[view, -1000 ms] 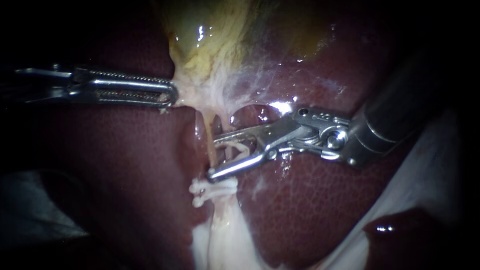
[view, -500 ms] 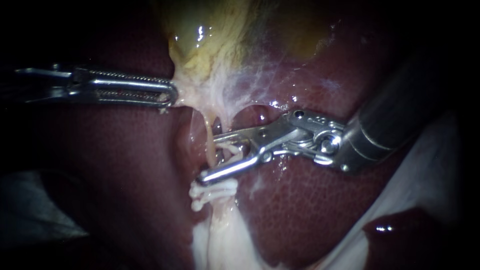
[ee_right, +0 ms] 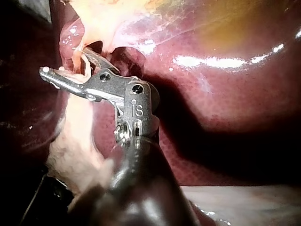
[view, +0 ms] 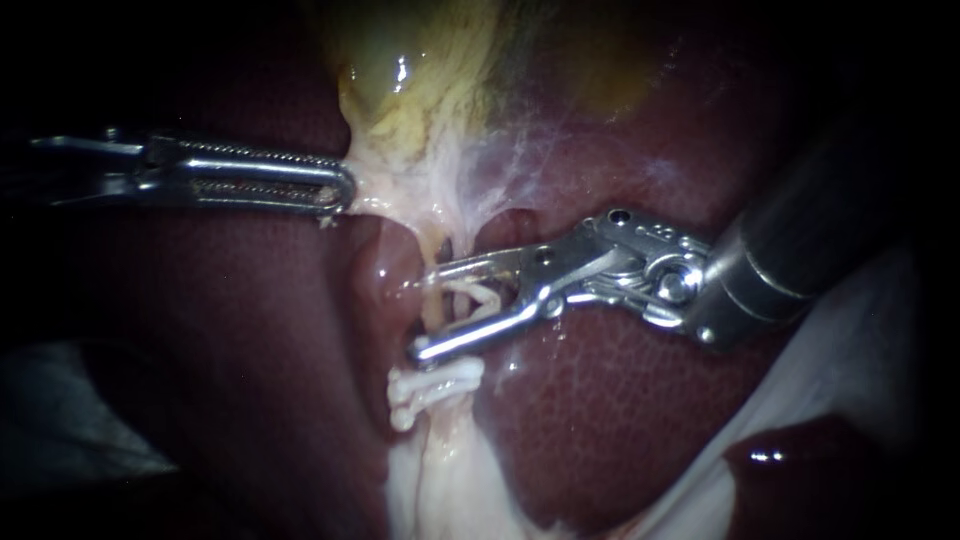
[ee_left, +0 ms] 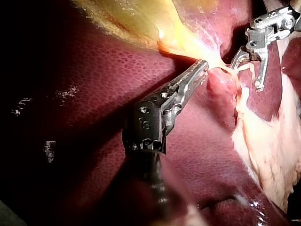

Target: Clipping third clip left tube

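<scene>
My left instrument (view: pixel 340 190) comes in level from the left, jaws shut on the pale tissue at the neck of the yellowish gallbladder (view: pixel 420 90), holding it taut; its own view shows the same grip (ee_left: pixel 201 69). My right instrument (view: pixel 418 315) reaches in from the right. Its jaws stand wide apart, holding an open white clip (view: pixel 480 298) between them. They straddle the thin pale left tube (view: pixel 432 312). Just below the lower jaw, two white clips (view: pixel 432 385) sit on that tube. The right wrist view shows the jaws (ee_right: pixel 66 61) around the tube.
Dark red liver (view: pixel 250 330) lies on both sides of the tube. Whitish fatty tissue (view: pixel 440 470) runs downward below the clips. Whitish tissue lies at the right under the right shaft.
My right instrument pushed a little further left across the tube, then drew back slightly right and up, nudging the tube. My left instrument has held still.
</scene>
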`<control>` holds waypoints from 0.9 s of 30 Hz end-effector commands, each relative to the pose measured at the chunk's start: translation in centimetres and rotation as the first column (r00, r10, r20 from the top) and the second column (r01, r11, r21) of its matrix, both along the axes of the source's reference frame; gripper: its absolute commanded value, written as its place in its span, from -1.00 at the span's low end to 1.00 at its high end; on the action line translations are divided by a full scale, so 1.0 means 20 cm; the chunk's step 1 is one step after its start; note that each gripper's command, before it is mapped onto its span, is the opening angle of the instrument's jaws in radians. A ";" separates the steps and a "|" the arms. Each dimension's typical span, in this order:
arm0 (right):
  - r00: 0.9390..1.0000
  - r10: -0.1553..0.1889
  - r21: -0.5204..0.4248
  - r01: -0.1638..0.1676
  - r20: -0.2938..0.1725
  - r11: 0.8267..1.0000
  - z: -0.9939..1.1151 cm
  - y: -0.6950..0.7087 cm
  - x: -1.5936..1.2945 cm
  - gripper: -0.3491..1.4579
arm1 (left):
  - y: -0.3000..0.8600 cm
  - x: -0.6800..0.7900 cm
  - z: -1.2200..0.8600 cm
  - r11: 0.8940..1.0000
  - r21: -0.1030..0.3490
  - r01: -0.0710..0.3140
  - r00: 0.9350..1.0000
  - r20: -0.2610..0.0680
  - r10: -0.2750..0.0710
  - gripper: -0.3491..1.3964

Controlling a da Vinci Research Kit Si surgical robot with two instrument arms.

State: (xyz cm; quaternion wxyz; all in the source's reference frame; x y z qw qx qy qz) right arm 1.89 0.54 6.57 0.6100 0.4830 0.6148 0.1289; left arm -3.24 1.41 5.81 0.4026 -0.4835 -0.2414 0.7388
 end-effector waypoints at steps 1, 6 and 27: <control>1.000 -0.003 0.006 0.003 -0.003 1.000 0.000 0.000 0.000 -0.11 | 0.000 0.000 0.000 1.000 0.000 0.000 1.000 0.000 0.000 -1.00; 1.000 -0.012 0.029 0.013 -0.010 0.999 -0.002 -0.002 0.000 -0.12 | 0.000 0.000 0.000 1.000 0.000 0.000 1.000 0.000 0.000 -1.00; 0.995 -0.060 0.093 0.068 -0.085 0.993 -0.003 -0.011 0.007 -0.12 | 0.001 -0.002 0.002 1.000 -0.001 0.001 1.000 -0.001 -0.001 -1.00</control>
